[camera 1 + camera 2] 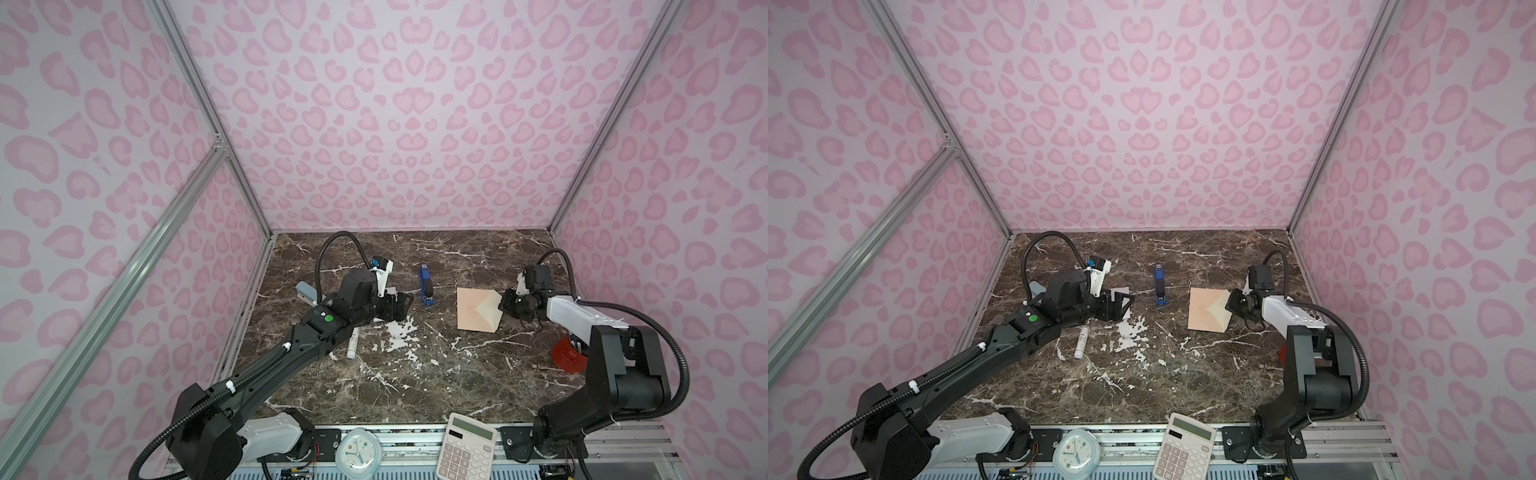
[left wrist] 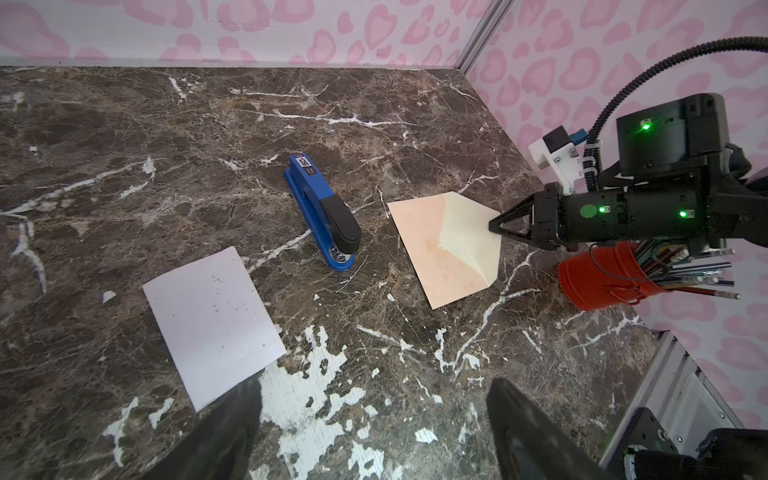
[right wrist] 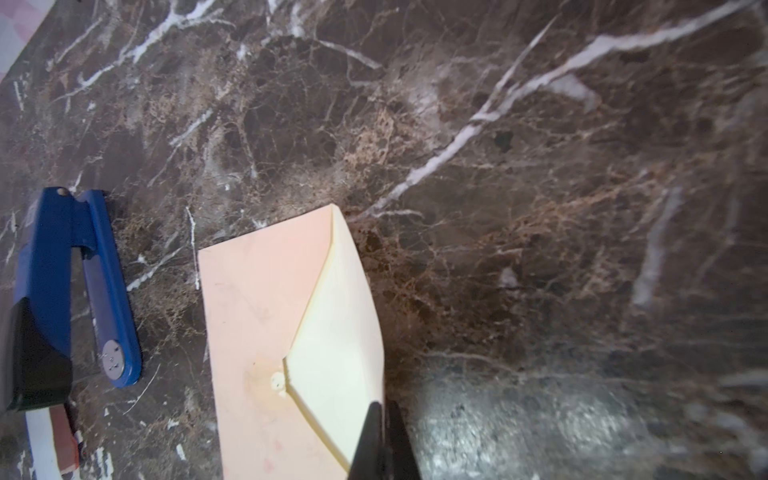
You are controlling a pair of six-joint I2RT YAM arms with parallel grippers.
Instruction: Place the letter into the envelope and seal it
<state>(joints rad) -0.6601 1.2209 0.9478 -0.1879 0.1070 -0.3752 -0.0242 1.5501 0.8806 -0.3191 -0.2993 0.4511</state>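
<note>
Though apart, stapler point(image 2: 322, 216) between letter point(image 2: 212, 320), envelope point(image 2: 424, 245).

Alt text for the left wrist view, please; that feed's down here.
The right gripper is shut on the envelope, pinching the tip of its open flap, on the marble table. A blue stapler lies between the envelope and the letter, which lies flat.

Matt peach paper envelope point(image 2: 419, 249), matt pale paper letter point(image 2: 212, 324), marble-look tabletop point(image 2: 415, 104) chipped white, glossy blue stapler point(image 2: 309, 199).

Peach envelope point(image 2: 419, 249) (cream inside)
</note>
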